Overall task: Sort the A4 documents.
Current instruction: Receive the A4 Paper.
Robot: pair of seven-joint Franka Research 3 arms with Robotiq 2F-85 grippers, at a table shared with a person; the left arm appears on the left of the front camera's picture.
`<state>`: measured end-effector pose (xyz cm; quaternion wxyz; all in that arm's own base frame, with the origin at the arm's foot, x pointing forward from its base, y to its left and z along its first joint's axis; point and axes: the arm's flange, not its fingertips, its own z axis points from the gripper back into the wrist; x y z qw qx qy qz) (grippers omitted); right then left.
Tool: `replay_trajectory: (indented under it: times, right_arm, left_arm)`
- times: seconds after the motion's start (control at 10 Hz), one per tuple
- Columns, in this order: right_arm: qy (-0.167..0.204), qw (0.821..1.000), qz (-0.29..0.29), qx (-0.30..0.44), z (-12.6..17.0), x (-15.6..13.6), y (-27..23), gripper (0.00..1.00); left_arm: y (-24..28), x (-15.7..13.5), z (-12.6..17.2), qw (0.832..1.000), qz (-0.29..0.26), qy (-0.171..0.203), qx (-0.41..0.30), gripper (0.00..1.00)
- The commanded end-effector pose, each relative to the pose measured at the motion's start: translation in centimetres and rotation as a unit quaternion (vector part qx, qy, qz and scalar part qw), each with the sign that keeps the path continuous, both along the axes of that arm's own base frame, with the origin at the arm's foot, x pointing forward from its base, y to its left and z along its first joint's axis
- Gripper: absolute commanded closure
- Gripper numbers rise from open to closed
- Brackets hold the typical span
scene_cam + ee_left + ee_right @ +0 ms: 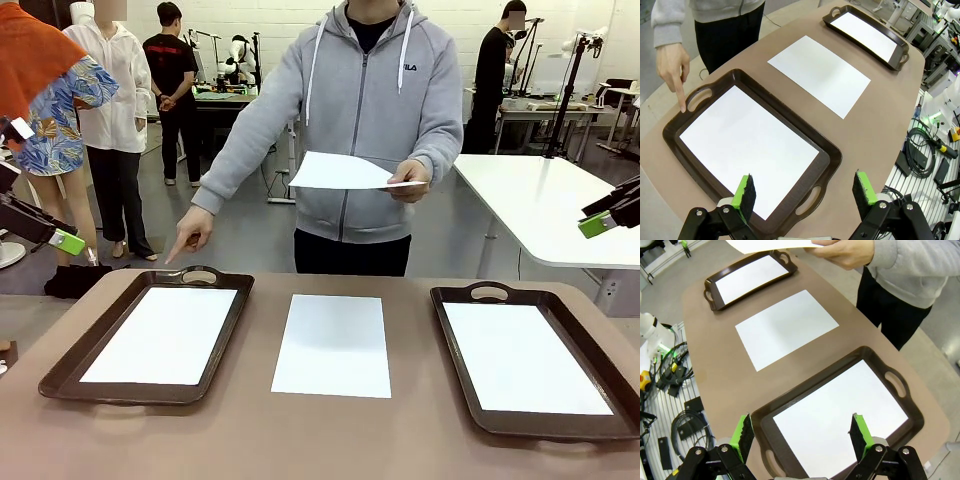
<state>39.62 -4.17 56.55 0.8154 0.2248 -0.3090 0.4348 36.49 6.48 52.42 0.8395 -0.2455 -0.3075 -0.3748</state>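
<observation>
My left gripper (805, 189) hung spread wide, empty, over the near end of the left dark brown handled tray (832, 160). One thin blank white A4 sheet (747, 145) lay inside it. My right gripper (801, 432), also spread and empty, was above the right tray (912, 415) w/ a second sheet (835, 415). A third sheet (332, 344) lay flat on the brown table (300, 440) btwn the trays. The person's hand (408, 182) held a fourth sheet (335, 172); their other hand (190, 230) pointed at the left tray's far handle.

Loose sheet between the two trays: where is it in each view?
Front: sheet at centre.
Left wrist: sheet upper middle.
Right wrist: sheet centre, slightly left.
Landmark: tray that the hand points at: front left, left wrist near, right wrist top left.
</observation>
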Motion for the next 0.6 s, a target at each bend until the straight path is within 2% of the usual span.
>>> replay_trajectory:
  times: [0.0, 0.5]
  right_arm:
    - [0.001, 1.000, 0.001, 0.002, -0.03, -0.04, 0.11, 0.00]
    - [0.001, 1.000, 0.001, 0.002, -0.03, -0.04, 0.11, 0.00]
  left_arm:
    - [0.14, -0.10, -0.01, 1.000, -0.001, -0.002, -0.002, 0.00]
    - [0.14, -0.10, -0.01, 1.000, -0.001, -0.002, -0.002, 0.00]
